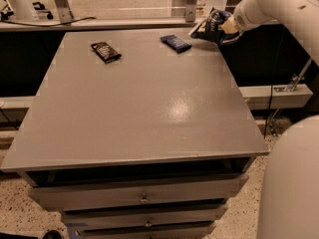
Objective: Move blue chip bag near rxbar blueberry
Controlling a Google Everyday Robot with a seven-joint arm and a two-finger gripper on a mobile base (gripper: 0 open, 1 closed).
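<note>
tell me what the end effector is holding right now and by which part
The end effector holds the blue chip bag by its right end, near the table's far right corner, just right of the rxbar blueberry.

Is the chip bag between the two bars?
No, the gripper holds the blue chip bag at the far right corner, right of the rxbar blueberry.
</note>
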